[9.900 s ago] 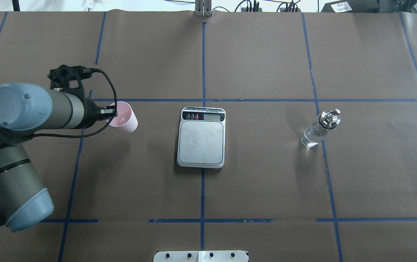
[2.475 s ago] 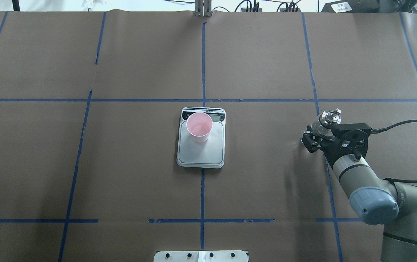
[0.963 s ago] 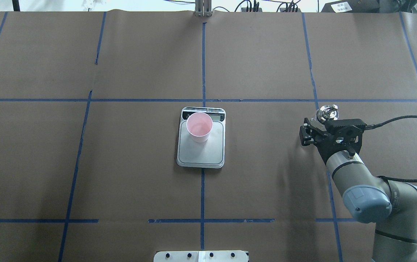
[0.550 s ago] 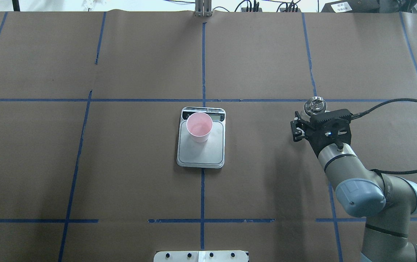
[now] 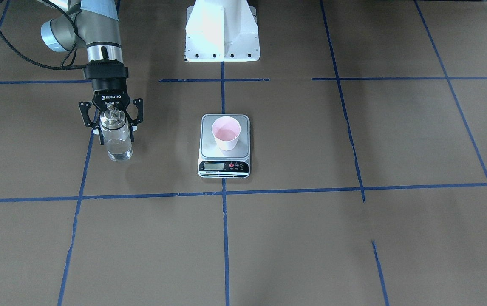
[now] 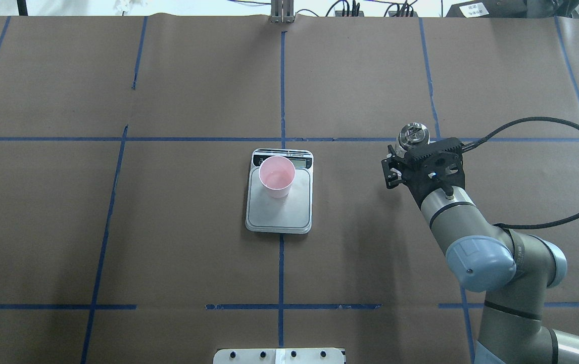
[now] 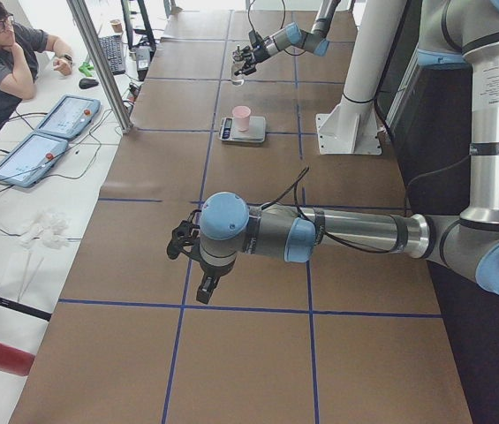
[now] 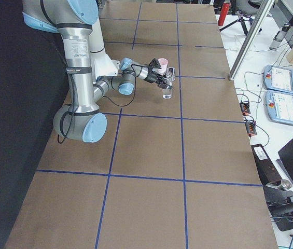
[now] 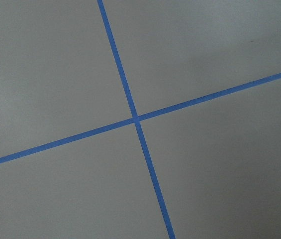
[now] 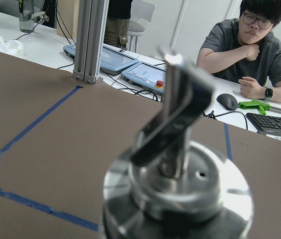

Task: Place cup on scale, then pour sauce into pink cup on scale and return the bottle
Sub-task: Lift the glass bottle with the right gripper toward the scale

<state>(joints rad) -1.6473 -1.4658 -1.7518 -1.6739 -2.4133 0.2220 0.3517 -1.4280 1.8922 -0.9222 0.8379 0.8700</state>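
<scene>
One bottle, frame left, hangs clamped in the right gripper; carry step, next likely tilting over the centre cup.

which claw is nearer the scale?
Right. The right claw holds the bottle off to one side of the scale; the left claw is far off, at the left end of the table.

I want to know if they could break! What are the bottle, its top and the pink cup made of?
The bottle looks like clear glass: you can see right through it and it glints. Its top looks like polished metal, silver and mirror-bright. The pink cup seems to be matte paper or thin plastic; it has no shine, so I cannot tell which.
</scene>
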